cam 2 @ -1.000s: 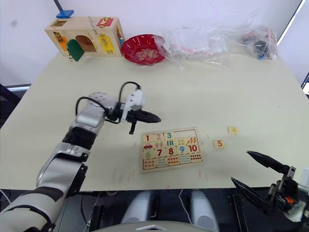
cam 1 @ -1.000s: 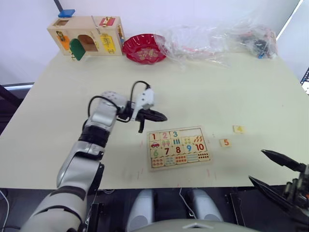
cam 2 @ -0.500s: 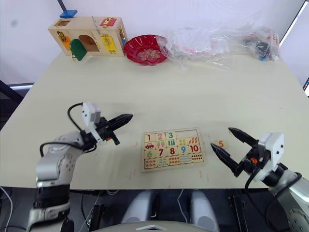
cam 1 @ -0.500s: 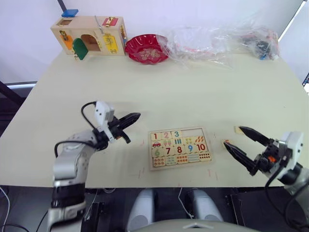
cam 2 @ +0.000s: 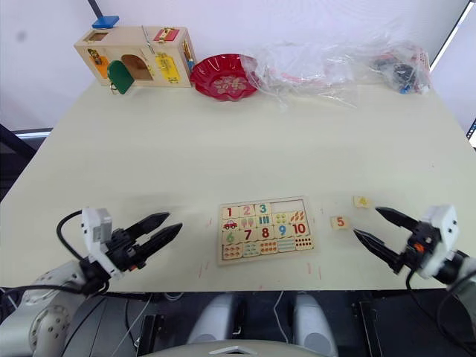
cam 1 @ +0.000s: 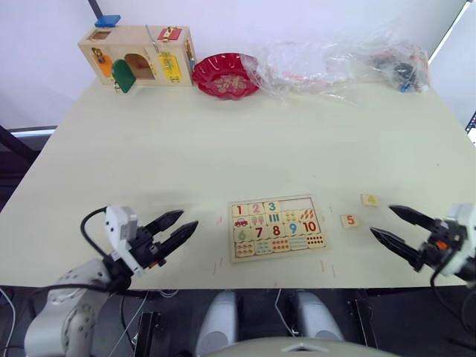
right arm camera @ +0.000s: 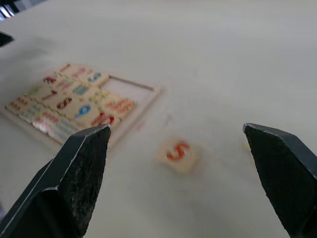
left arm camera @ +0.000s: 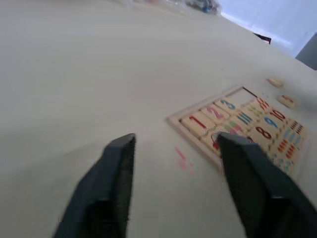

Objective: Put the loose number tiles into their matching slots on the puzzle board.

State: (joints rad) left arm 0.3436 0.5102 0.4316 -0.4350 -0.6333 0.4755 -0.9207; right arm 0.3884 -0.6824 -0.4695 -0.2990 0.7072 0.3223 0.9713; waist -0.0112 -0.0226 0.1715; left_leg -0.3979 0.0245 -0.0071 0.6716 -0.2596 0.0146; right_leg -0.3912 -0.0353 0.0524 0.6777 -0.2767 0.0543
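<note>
Left gripper (cam 1: 177,226) low at the near left, both black fingers (left arm camera: 106,191) spread apart and empty, aimed rightward and a little away from the body, white wrist block behind, forearm bent back toward the torso. Right gripper (cam 1: 393,226) low at the near right, fingers (right arm camera: 74,178) parted wide, empty, pointing leftward, white wrist housing trailing behind.
</note>
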